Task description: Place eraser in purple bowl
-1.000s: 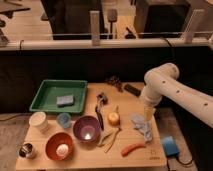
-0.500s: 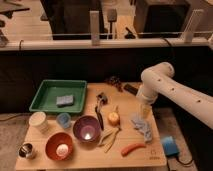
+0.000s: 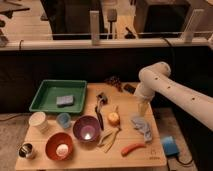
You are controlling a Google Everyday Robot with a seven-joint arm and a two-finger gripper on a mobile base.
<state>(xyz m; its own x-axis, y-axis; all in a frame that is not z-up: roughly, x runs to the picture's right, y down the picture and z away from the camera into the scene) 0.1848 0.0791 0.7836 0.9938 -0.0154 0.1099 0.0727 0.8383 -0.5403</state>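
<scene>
The eraser (image 3: 129, 88), a small dark block, lies at the back of the wooden table, right of a dark brown pinecone-like lump (image 3: 114, 81). The purple bowl (image 3: 86, 128) stands at the front middle with a glossy inside. My white arm comes in from the right and bends down. My gripper (image 3: 141, 110) hangs over the table's right part, a little in front and to the right of the eraser, above a grey-blue cloth (image 3: 143, 126). It holds nothing that I can see.
A green tray (image 3: 46, 96) with a grey-blue sponge (image 3: 65, 100) is at back left. An orange-red bowl (image 3: 59, 146), white cup (image 3: 37, 121), light-blue cup (image 3: 63, 120) and metal cup (image 3: 26, 150) stand front left. A black tool (image 3: 100, 106), yellow ball (image 3: 114, 118), banana peel (image 3: 109, 139) and red sausage shape (image 3: 132, 148) lie mid-table.
My arm has shifted slightly to the left, bringing the gripper closer to the eraser. The objects on the table have not moved.
</scene>
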